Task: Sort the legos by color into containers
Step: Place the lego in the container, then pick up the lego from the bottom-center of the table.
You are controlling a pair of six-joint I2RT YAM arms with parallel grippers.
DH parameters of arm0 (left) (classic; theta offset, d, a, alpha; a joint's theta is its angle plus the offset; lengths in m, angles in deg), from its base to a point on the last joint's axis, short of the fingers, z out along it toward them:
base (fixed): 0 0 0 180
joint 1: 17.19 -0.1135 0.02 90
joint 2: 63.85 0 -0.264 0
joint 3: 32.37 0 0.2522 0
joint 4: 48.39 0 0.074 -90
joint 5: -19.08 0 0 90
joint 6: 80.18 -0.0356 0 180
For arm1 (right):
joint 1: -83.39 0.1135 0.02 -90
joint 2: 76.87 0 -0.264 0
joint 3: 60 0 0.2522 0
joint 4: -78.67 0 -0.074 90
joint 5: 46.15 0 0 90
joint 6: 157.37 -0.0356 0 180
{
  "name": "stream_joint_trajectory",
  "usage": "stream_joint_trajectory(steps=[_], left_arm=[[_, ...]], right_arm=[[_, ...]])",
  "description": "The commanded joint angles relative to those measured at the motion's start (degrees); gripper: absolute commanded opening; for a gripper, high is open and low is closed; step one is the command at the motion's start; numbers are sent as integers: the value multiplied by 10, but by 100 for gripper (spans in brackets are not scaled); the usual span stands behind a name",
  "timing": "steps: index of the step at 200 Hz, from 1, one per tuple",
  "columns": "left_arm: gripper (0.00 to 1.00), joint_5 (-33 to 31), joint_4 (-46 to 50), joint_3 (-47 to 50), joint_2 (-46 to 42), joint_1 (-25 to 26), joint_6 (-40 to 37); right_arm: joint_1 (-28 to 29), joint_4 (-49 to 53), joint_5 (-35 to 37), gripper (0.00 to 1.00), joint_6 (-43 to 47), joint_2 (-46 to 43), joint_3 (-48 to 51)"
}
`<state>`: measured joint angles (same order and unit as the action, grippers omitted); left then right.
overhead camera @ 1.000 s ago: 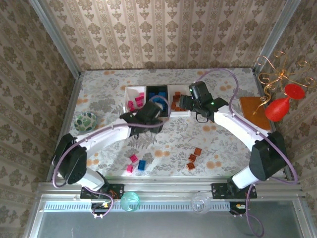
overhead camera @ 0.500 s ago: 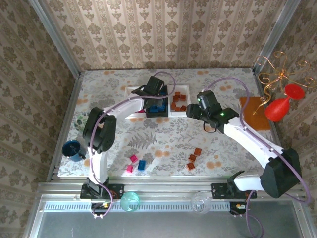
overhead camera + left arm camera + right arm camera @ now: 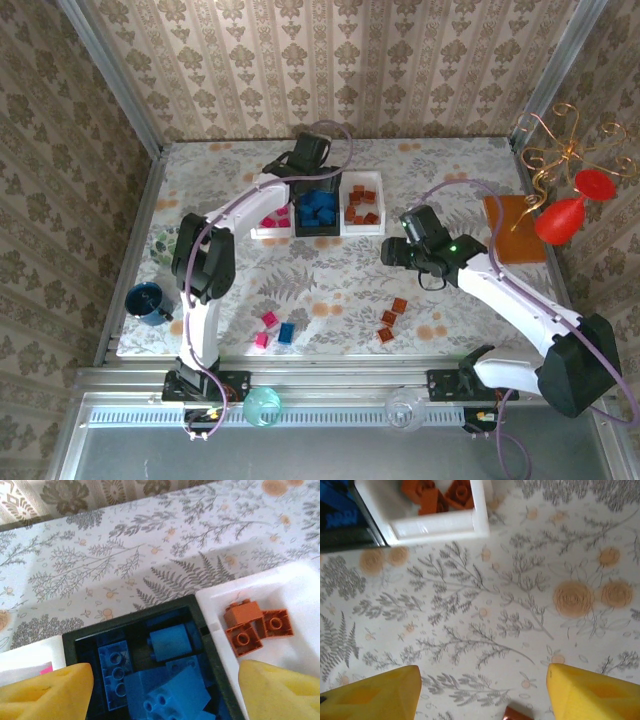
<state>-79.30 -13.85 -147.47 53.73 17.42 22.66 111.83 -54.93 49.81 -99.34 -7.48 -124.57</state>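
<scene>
The table (image 3: 450,175) carries the containers (image 3: 364,231) at its far side. The left gripper (image 3: 162,690) has swung over the black tray (image 3: 125,617) and spread wide, empty, probably just after dropping a blue piece. The right gripper (image 3: 482,690), spread and empty, has drawn back toward six loose legos (image 3: 388,318) still unsorted.

Bottom edge cuts orange brick (image 3: 515,714); pink brick (image 3: 46,669) mostly hidden

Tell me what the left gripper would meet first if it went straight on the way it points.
Most likely the blue legos in the black tray, straight ahead between the open fingers of the left gripper.
</scene>
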Motion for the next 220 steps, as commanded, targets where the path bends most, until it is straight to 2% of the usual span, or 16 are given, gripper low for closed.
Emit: stream_joint_trajectory(steps=[1,41,44,48,123,185,220], left_arm=[[81,36,-8,16,-58,1,12],[93,70,-94,172,-207,27,46],[98,71,-100,185,-218,31,47],[100,71,-105,202,-231,35,49],[100,15,-119,457,-428,139,56],[100,-25,-89,573,-543,144,93],[100,-38,-75,593,-584,143,96]], right_arm=[[9,36,-12,68,-25,-15,24],[28,45,-14,66,-57,-7,69],[30,46,-14,66,-58,-5,72],[33,46,-15,66,-60,-2,75],[56,-4,-36,63,-174,56,107],[71,39,-26,59,-214,90,123],[69,43,-13,46,-219,98,126]])
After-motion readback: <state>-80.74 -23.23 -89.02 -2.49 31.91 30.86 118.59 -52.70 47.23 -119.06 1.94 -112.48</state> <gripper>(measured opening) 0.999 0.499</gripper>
